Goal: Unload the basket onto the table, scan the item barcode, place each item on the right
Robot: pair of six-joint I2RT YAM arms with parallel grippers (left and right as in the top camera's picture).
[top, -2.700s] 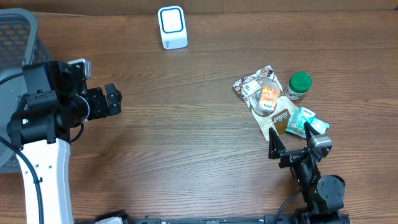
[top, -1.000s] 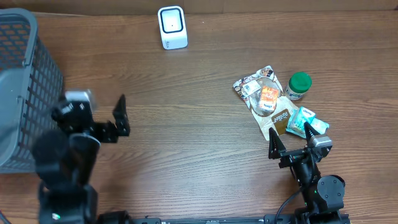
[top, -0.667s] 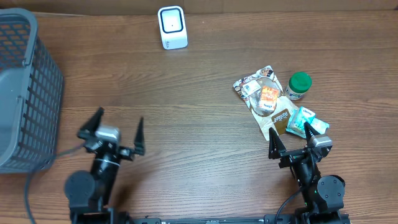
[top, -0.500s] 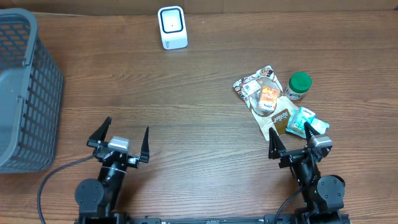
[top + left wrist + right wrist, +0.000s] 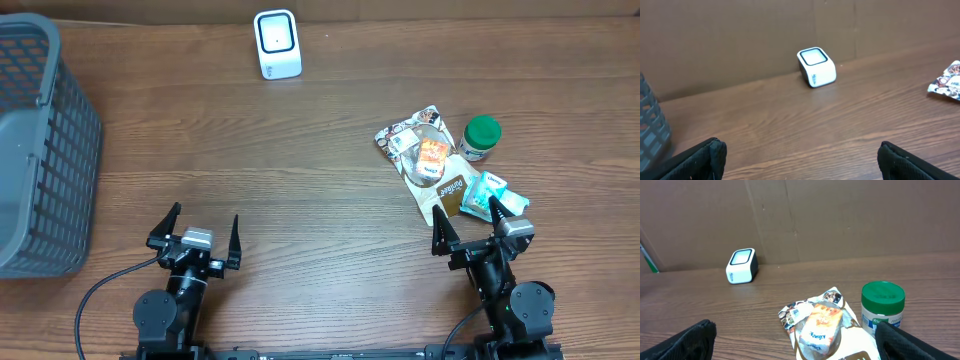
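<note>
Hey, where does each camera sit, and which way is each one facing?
Overhead: above the table, looking straight down; both arms at the near edge, left gripper and right gripper open.
Left wrist: on the left arm, low, facing the back wall and white scanner; its fingers in the bottom corners.
Right wrist: on the right arm, low, facing the back wall past snack pouch and green-lidded jar; its fingers in the bottom corners.
Shared: all three see the scanner.

Mock shop checkout in a lab: wooden table, cardboard backdrop, barcode scanner, grey shopping basket

Even bright light, soft shadows, sharp pics.
</note>
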